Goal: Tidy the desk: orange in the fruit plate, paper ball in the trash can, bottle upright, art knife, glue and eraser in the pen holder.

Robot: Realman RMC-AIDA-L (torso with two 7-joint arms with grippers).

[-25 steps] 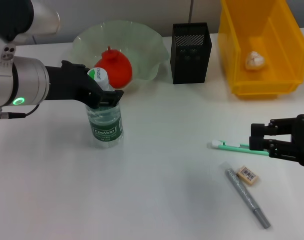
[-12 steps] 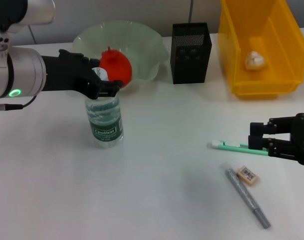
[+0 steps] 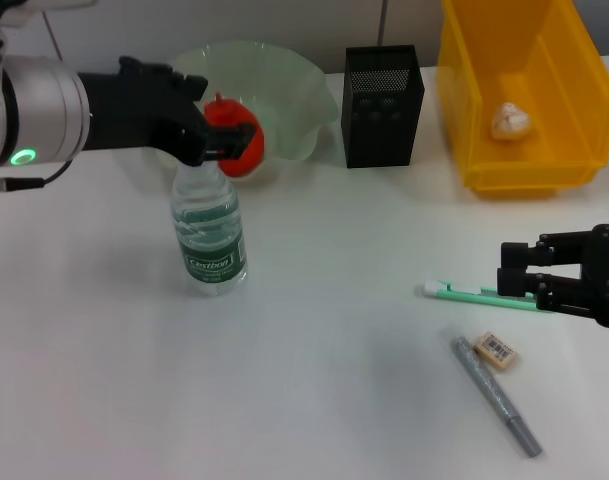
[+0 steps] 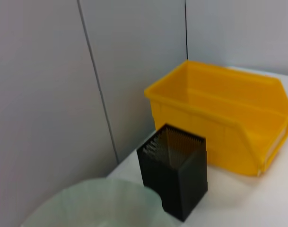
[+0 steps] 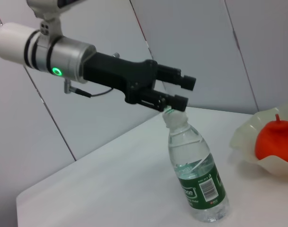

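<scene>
Above the upright bottle, the left gripper hovers, jaws parted.

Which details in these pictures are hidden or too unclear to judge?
- Inside of the square black mesh pen holder: its walls hide it in head and left wrist views.
- White bottle cap: the left hand covers it in the head view.
- Print on the small beige eraser: too small.
- Right hand: partly past the head view's edge.
</scene>
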